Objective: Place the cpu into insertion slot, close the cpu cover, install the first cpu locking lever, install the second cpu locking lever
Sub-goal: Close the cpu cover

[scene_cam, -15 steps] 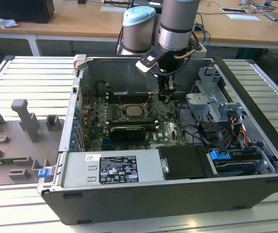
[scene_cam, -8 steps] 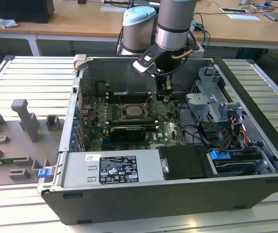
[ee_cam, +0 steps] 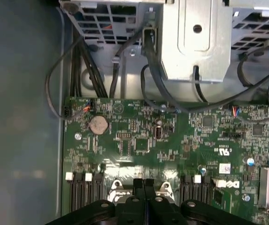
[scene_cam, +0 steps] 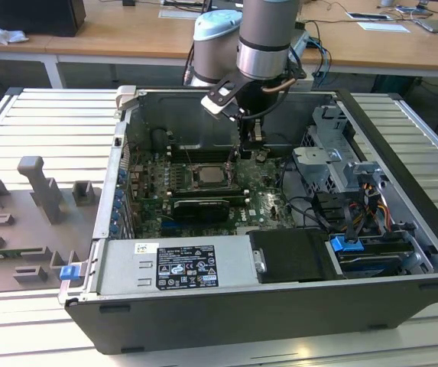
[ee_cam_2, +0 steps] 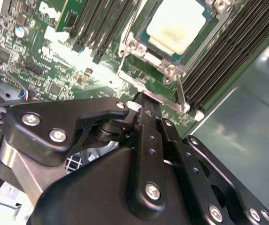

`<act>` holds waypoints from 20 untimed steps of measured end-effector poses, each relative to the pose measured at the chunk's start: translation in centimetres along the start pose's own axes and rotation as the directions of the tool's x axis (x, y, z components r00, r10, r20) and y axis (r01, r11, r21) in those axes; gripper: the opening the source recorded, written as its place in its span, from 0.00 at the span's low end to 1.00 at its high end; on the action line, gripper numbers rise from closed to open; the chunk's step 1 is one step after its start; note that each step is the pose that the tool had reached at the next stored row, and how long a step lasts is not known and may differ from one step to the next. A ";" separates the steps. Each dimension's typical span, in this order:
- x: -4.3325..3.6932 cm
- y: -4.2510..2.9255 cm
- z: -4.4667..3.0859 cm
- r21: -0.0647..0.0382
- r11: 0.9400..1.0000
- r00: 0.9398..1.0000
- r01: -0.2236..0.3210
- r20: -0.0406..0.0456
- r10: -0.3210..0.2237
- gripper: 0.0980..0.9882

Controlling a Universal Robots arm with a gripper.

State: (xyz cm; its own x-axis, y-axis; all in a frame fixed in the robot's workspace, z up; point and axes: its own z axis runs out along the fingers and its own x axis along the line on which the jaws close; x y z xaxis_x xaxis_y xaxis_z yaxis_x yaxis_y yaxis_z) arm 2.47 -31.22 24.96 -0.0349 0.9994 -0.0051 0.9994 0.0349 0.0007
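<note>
Exterior view: slatted metal surface [scene_cam: 43, 115] carries an open computer case [scene_cam: 280, 321] lying on its side, and the arm [scene_cam: 264, 38] comes down into it from the far edge. Motherboard [scene_cam: 268, 206] sits on the case floor. The insertion slot [scene_cam: 230, 178] is mid-board, just beyond the long black graphics card [scene_cam: 199, 206]. Progress as I read it: cpu [ee_cam_2: 179, 26] is in the slot, lying flat with its pale metal top up. The cpu cover [ee_cam_2: 157, 60] still stands open at the socket's edge, so only step one looks done. Cover and levers are the open items. The second wrist view has the raised silver cpu cover at the near edge of the socket, right at the fingertips. Can't tell whether either lever is hooked under its catch, so I'd count both as unconfirmed. Pose: arm roughly vertical with the wrist pointing down at the board. The hand [scene_cam: 254, 153] is low, just beside the slot on the exterior view's right and apart from the drive bays [scene_cam: 333, 164]. Hand is closed: in the first wrist view the two fingers [ee_cam: 136, 187] meet with only a seam between them. The tip touches or nearly touches the open cover. Nothing is pinched; it looks more like a push than a grip.
</note>
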 end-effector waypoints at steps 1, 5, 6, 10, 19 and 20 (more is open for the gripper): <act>0.01 -0.31 0.02 0.000 1.000 1.000 0.001 0.000 -0.001 0.01; 0.06 -1.49 0.17 0.000 1.000 1.000 0.003 0.000 -0.003 0.01; 0.07 -1.63 0.28 0.000 1.000 1.000 0.003 0.000 -0.003 0.01; 0.10 -2.10 1.06 0.000 1.000 1.000 0.004 0.000 -0.004 0.01; 0.27 -5.14 1.37 0.000 1.000 1.000 0.004 0.000 -0.004 0.01; 0.27 -5.33 1.38 0.000 1.000 1.000 0.004 0.000 -0.004 0.01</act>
State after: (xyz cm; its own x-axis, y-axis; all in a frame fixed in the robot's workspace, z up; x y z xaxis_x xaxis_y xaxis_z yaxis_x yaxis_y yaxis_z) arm -2.86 -31.14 23.57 -0.0391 0.9992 -0.0056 0.9992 0.0391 0.0007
